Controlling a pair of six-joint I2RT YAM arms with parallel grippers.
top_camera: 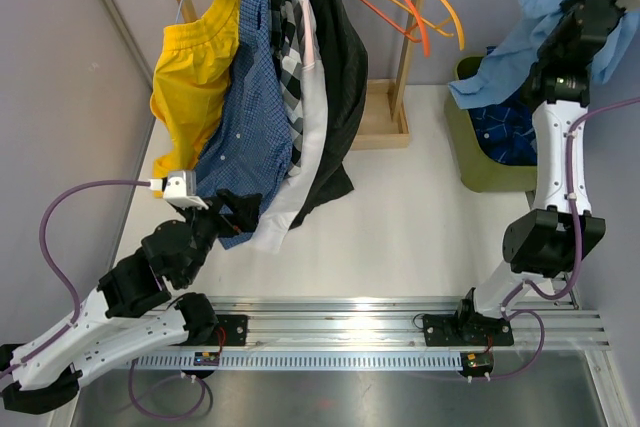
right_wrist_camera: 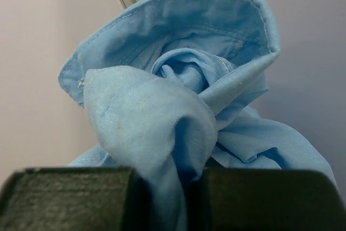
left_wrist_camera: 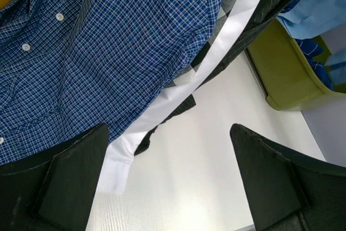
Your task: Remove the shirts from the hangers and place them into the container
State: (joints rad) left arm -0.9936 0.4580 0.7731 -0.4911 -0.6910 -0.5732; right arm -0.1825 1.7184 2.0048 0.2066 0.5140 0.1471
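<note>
Black fingers [left_wrist_camera: 70,177] of the left gripper [left_wrist_camera: 168,133] are sitting closest, and they are standing wide apart with nothing between them. They are pointing at the bottom edges of the hanging shirts, just under the dark blue check shirt [left_wrist_camera: 108,52].

On the wooden rack [top_camera: 385,122], 5 shirts are hanging close together. Going from the left, they are the yellow shirt [top_camera: 195,77], the dark blue check shirt, the black-and-white check shirt [top_camera: 290,37], the white shirt [top_camera: 275,219] and the black shirt [top_camera: 335,87]. Beside them, some orange hangers [top_camera: 424,35] are dangling with nothing on them, so it is looking like a few shirts are already off.

Further right, the green container [top_camera: 478,172] is sitting on the table [top_camera: 400,217]. Some dark blue cloth [top_camera: 505,127] is lying inside it, most likely a shirt. Above it, the right gripper [right_wrist_camera: 184,193] is squeezing a bunch of the light blue shirt [top_camera: 520,37], which is drooping down over the container.

So the job is looking less than half done: 1 shirt is seemingly in, 1 is getting ready to drop, and 5 are waiting on the rack.
</note>
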